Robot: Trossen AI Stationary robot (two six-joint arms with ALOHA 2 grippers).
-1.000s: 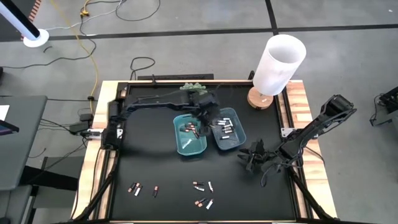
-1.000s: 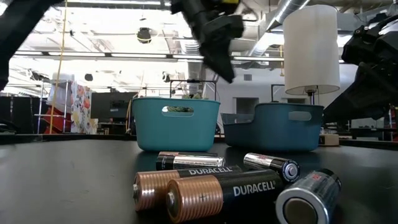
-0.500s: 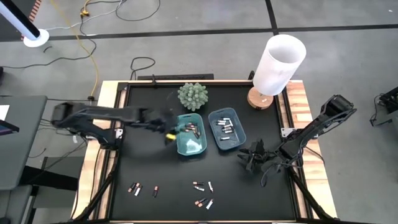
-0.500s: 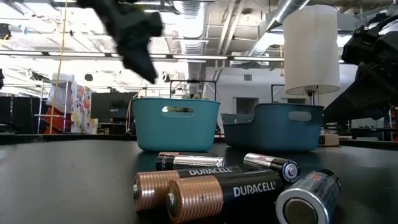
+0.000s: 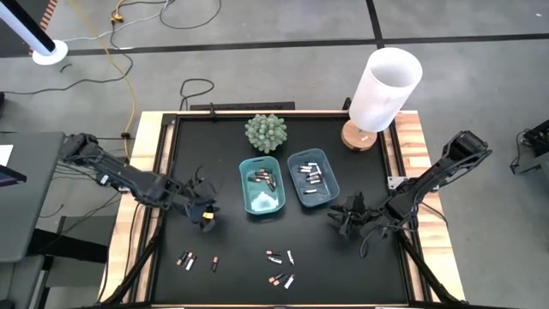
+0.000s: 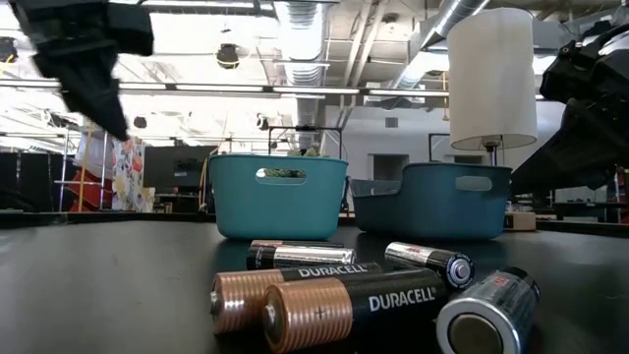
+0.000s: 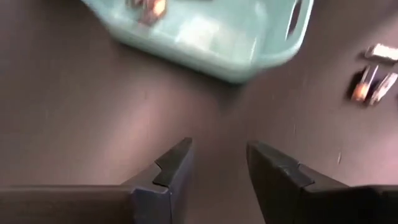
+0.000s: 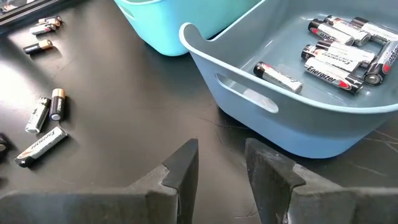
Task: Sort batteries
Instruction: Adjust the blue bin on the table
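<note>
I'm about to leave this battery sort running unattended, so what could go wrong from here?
1. The loose batteries lie tight together, so a claw may nudge one while picking its neighbour.
2. They are cylinders on a flat table, so a bumped one could roll.
3. The left claw has empty, open jaws and moves low near the teal tray; it might clip it.

A large industrial hall used as a robotics lab or workshop is indicated. A bare grey concrete floor (image 5: 257, 60) crossed by a yellow cable (image 5: 129, 77) and loose black leads is seen around the black, wood-edged worktop (image 5: 232, 232), to which two dark robot arms are fixed. Exposed silver ventilation ducts (image 6: 442, 20), white ceiling beams and long strip lights are seen overhead, with further equipment and racks standing in the open room behind.
</note>
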